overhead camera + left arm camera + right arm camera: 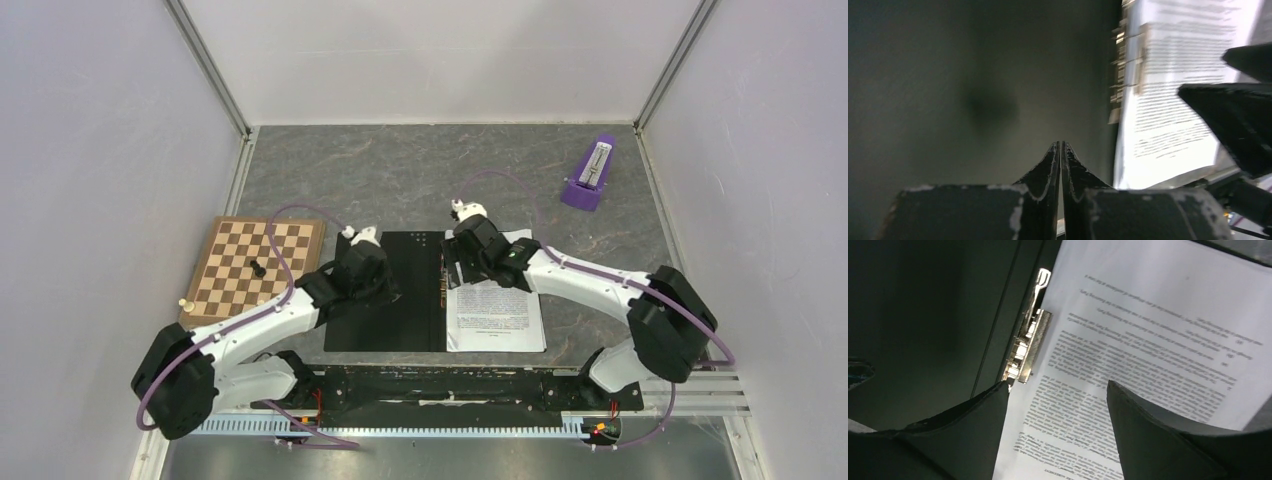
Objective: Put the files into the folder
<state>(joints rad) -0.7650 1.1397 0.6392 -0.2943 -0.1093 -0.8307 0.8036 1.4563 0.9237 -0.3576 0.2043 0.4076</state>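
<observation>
Grey table (400, 170) under unfolded folder (395, 310), files (495, 320) lengthwise near-to-far on its right half; left claw (1061, 145) closed, right claw (1058, 385) spread.

A grey marbled desk (400, 165) is enclosed by white walls (440, 50) on three sides, with slim metal posts (208, 65) in both far corners, under even light.

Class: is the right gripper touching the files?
Cannot tell. The right wrist view shows the right gripper open over the files, but neither contact nor a gap is plain.
</observation>
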